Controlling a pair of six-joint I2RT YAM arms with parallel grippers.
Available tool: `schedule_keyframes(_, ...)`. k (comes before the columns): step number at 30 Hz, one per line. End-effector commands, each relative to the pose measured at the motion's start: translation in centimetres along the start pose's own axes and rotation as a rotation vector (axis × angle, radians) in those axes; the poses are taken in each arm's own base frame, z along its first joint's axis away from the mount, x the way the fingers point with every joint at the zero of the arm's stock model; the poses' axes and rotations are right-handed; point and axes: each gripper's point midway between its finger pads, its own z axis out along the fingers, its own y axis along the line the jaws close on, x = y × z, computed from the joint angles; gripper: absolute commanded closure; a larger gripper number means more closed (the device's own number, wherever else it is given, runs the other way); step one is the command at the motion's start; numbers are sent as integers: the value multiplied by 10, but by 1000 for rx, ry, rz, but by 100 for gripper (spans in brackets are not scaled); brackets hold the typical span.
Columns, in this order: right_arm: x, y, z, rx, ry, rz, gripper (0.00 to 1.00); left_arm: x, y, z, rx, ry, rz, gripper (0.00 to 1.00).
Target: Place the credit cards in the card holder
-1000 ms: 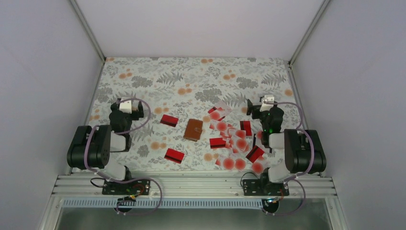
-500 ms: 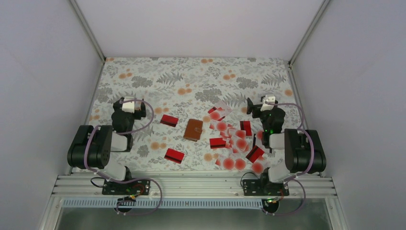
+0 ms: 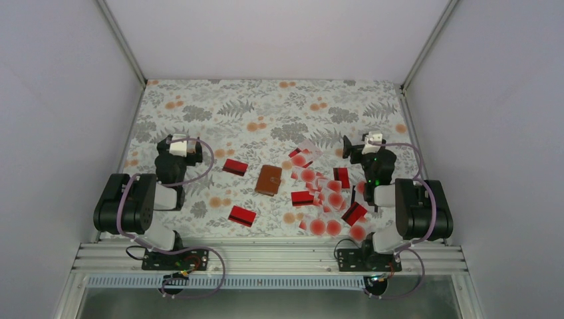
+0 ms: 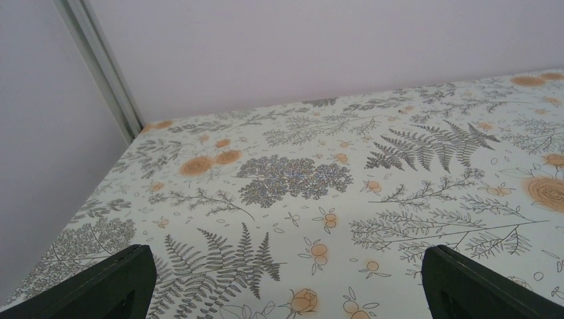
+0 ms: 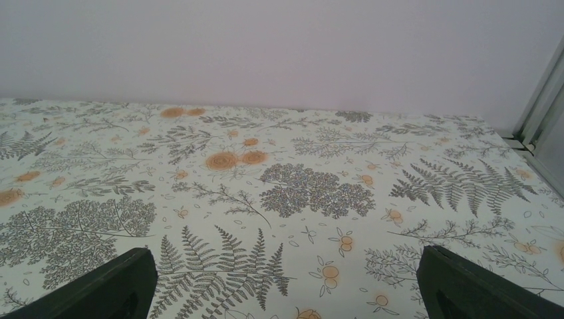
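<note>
The brown card holder (image 3: 269, 179) lies shut on the flowered cloth, midway between the arms. Two red credit cards (image 3: 235, 167) (image 3: 242, 216) lie apart to its left. To its right, several red cards and whitish red-dot cards form a loose heap (image 3: 326, 198). My left gripper (image 3: 175, 142) (image 4: 289, 269) is left of the cards, open and empty over bare cloth. My right gripper (image 3: 362, 143) (image 5: 289, 269) is by the heap's far right side, also open and empty. Neither wrist view shows a card or the holder.
The flowered cloth (image 3: 266, 106) covers the table to the grey walls at the back and sides. Metal corner posts (image 4: 100, 66) (image 5: 539, 100) stand at the far corners. An aluminium rail (image 3: 266, 256) carries both arm bases along the near edge.
The left gripper has barely moved. The right arm, the cards and the holder have not moved.
</note>
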Motion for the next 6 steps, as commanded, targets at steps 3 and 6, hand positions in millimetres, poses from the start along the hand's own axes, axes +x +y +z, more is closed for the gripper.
schedule_keyframes(3,-11,-2,-1,4,-52,-14,1,-16,1,3,-1,-60,5,0)
schedule_keyframes(6,-11,-3,-1,7,-51,-13,1,-17,0,3,0,-61,4,0)
